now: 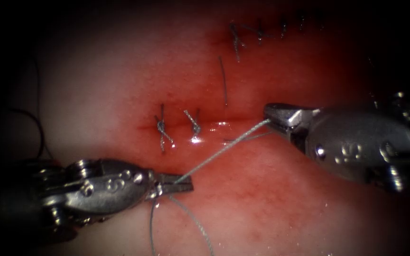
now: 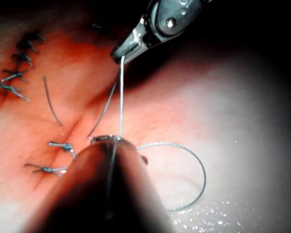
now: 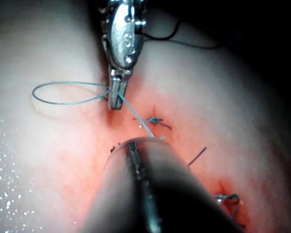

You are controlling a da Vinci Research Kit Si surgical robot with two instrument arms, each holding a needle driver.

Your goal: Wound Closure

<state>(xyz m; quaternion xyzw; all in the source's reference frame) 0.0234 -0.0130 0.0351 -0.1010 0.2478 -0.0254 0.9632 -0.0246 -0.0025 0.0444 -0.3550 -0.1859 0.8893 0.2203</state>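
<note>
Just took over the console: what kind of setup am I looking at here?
Most likely a bench suturing practice station, not a patient. The tissue is a pale slab with a cut, partly closed by knotted stitches. Both the left tool and the right tool hold the thread stretched between them.

Dark vignetted edges, wet glare on the tissue (image 1: 119, 85)
</note>
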